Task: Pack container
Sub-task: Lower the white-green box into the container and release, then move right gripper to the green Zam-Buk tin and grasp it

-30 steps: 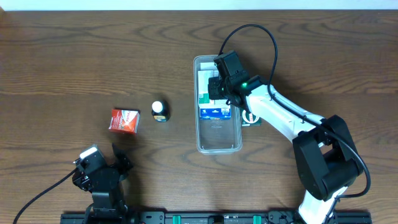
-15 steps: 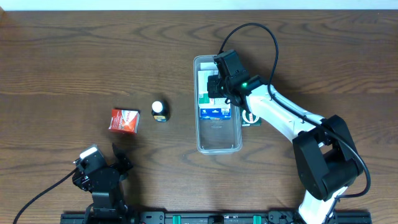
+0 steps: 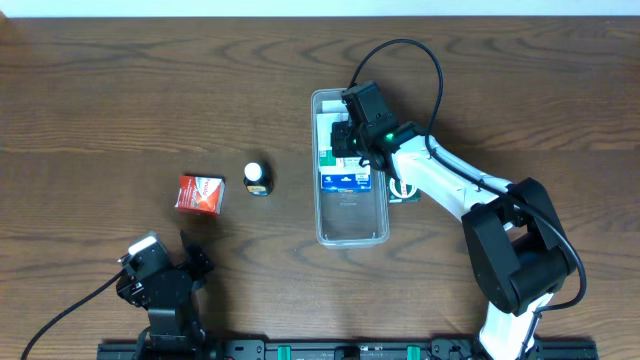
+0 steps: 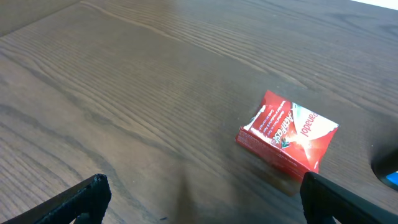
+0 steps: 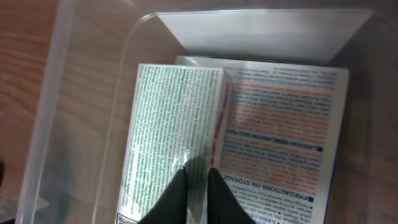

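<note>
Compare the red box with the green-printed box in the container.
The red box lies on the bare table, untouched; the green-printed box sits inside the container, under the right hand. The red box is mostly red; the green-printed box is white with green text. Both are small printed cartons.

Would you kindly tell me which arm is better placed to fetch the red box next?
Left. The left claw is open, with the red box just ahead of it. The right claw is down in the container, farther from that box.
</note>
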